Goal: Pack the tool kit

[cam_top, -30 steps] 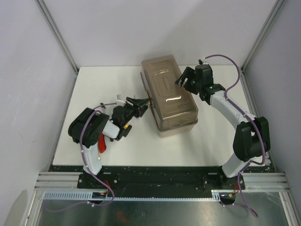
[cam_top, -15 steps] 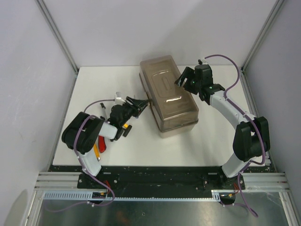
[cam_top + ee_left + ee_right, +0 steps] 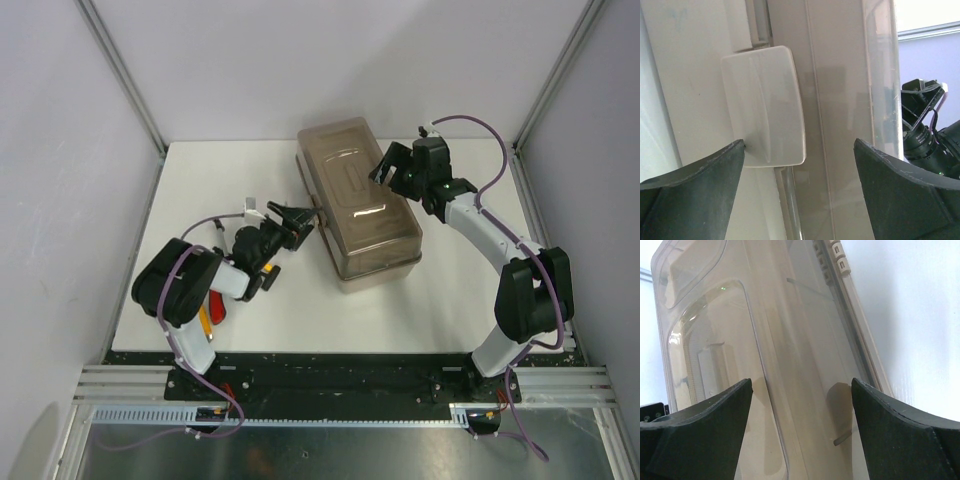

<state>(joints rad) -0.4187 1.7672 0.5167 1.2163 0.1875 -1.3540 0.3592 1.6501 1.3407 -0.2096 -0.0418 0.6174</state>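
Toolbox (image 3: 362, 205) lies closed at an angle in the middle of the white counter (image 3: 200, 180), its brownish see-through lid (image 3: 740, 340) down. Nearest, partly hidden under the left arm (image 3: 185, 285), lie a red-handled tool (image 3: 219, 303) and a yellow-handled tool (image 3: 205, 322). Past them, the left jaws stand wide apart at the box's left side, framing the beige latch (image 3: 765, 105) and gripping nothing. Farther back, the right jaws hang just as wide over the lid's far right edge, empty.
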